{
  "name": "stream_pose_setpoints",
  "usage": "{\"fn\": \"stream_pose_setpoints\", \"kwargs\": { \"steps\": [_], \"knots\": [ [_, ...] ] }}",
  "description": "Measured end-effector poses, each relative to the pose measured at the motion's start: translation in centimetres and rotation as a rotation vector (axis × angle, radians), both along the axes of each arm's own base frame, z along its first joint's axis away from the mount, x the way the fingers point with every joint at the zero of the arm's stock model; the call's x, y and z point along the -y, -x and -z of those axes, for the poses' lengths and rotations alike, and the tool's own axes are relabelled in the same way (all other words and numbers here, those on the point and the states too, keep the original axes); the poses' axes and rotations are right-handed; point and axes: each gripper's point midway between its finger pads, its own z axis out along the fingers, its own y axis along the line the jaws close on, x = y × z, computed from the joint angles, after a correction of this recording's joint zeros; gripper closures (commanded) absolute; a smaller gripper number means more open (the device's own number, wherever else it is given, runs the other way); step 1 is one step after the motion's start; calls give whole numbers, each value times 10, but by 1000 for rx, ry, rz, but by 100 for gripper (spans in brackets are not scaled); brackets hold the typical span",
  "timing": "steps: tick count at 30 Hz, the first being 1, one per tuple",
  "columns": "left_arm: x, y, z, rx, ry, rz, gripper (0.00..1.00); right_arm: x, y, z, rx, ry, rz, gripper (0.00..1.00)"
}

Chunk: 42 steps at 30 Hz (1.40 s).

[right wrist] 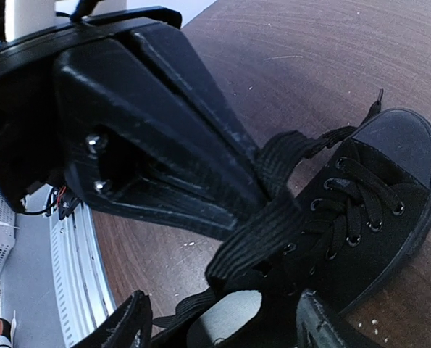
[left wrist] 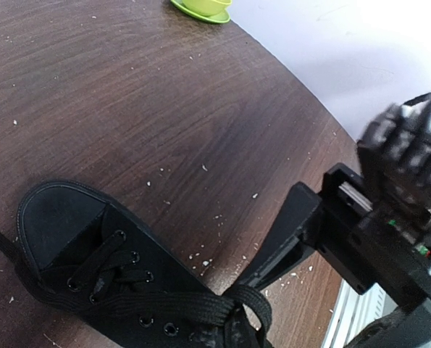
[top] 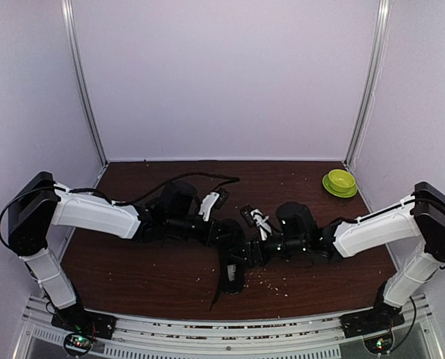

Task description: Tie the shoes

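The limp lace (right wrist: 258,239) is pinched by the closed left fingers (right wrist: 186,130); the right fingers (right wrist: 132,322) are spread, empty. Lace slack beside the black shoe (right wrist: 403,145) should be taken.

White-shelled arms (top: 95,213) with black pincers (right wrist: 226,325) (black cable (top: 185,179) looping).

Matt black cloth sneaker (right wrist: 378,225) on smooth dark wood-grain table (left wrist: 128,94).
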Motion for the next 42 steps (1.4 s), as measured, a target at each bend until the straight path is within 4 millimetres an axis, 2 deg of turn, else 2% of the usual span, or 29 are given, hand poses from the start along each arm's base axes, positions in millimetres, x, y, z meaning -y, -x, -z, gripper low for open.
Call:
{"fn": "stream_pose_setpoints", "kwargs": {
  "steps": [7,14,17,24,27,35,42],
  "knots": [
    [0,1,1,3,-5,6,100,0,-16,4,24,10,2,52],
    [-1,1,2,3,-10,8,100,-9,-27,2,63,22,-17,66],
    [-1,1,3,0,-17,9,100,-11,-27,5,67,34,-30,66],
    [-2,1,2,0,-18,8,100,-10,-25,10,55,41,-61,57],
    [-2,0,2,0,-18,6,100,-10,-23,9,46,32,-76,56],
    [-2,-1,0,5,-14,11,100,-11,-16,8,34,20,-126,70],
    [-2,0,1,2,-15,15,100,-9,-19,17,28,35,-133,82]
  ]
}}
